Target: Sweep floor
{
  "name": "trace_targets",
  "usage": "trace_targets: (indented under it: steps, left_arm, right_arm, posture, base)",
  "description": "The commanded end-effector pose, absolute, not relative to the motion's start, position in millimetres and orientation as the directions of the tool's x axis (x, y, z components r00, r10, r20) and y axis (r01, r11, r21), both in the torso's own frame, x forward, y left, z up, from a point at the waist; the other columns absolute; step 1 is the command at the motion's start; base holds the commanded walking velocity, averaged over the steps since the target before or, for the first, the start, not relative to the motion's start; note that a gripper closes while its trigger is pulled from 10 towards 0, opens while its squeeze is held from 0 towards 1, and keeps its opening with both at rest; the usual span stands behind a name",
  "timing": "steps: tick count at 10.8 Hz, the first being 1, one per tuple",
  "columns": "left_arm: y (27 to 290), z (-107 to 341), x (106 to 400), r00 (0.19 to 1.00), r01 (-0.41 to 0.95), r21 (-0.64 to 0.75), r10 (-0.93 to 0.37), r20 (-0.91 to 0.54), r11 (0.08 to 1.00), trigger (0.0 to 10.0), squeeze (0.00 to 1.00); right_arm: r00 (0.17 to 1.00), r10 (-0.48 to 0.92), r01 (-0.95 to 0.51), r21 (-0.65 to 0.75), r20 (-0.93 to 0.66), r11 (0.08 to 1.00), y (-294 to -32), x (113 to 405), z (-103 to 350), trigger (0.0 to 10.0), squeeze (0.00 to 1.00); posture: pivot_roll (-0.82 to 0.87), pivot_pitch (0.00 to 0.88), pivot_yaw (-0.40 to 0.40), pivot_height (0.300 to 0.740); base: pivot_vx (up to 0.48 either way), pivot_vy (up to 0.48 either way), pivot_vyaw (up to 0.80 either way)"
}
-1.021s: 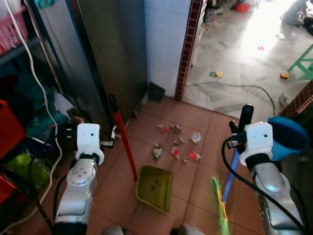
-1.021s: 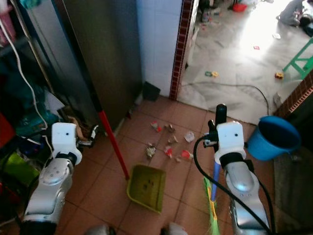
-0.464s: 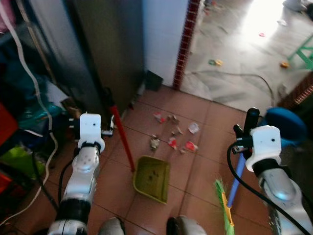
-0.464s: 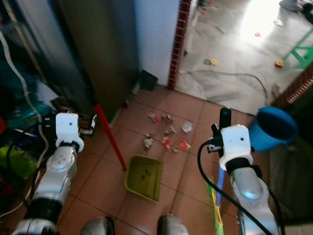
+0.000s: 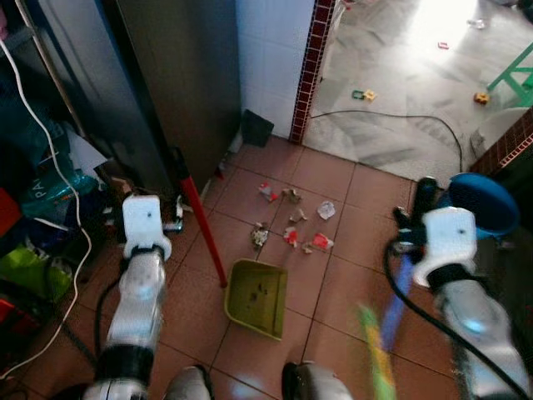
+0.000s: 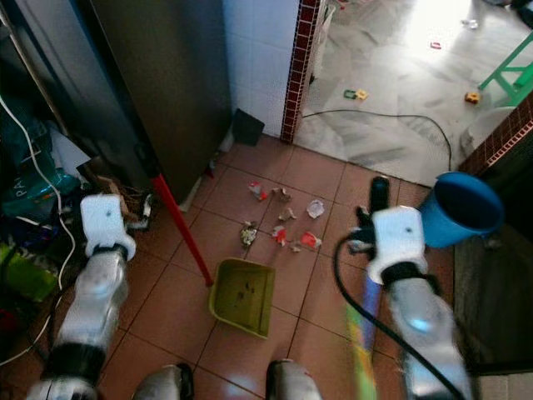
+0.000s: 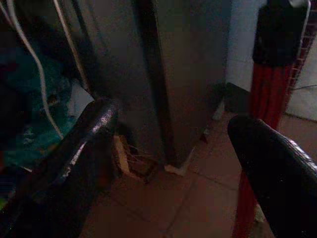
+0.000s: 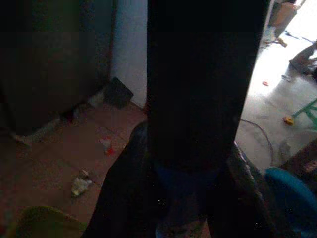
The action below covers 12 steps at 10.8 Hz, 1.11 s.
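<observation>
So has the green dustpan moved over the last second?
No. The dustpan lies just as close to the litter as before; it is the camera that has shifted.

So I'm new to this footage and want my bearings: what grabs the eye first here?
The scattered litter on the terracotta tiles, just beyond the green dustpan lying at the robot's feet. The right gripper is shut on the broom, its blue handle slanting down to blurred green bristles. Beside the open left gripper stands the dustpan's red handle, and a blue bucket sits at far right.
</observation>
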<state>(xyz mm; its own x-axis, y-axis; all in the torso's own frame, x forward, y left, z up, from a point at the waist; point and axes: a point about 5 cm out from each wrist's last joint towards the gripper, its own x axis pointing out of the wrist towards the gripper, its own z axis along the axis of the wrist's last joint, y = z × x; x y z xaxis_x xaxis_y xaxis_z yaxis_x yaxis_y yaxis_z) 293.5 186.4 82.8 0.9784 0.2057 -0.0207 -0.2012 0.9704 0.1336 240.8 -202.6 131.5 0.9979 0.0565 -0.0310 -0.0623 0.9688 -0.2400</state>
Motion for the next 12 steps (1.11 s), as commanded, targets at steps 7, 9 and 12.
trace_targets:
  steps: [7, 9, 12]
  left_arm:
    - [186.3, 133.7, 261.5, 0.962, -0.249, 0.167, 0.224, 0.153, 0.954, 10.0, 0.00]
    - [187.6, 132.8, 256.3, 0.969, -0.233, 0.155, 0.215, 0.121, 0.960, 10.0, 0.00]
    - [186.2, 140.1, 255.0, 0.971, -0.223, 0.141, 0.208, 0.117, 0.964, 10.0, 0.00]
  right_arm:
    - [0.996, 0.076, -0.066, -0.209, 0.042, 0.976, -189.2, 270.6, 132.1, 10.0, 0.00]
    - [0.996, 0.072, -0.060, -0.206, 0.048, 0.977, -189.9, 271.4, 132.1, 10.0, 0.00]
    - [0.997, 0.066, -0.054, -0.207, 0.049, 0.977, -191.7, 271.1, 129.3, 10.0, 0.00]
  posture:
    - [0.03, 0.035, -0.030, 0.740]
    - [0.02, 0.033, -0.027, 0.740]
    - [0.03, 0.038, -0.022, 0.740]
  base:
    - [0.000, 0.000, -0.20]
    - [0.000, 0.000, 0.00]
    - [0.000, 0.000, -0.53]
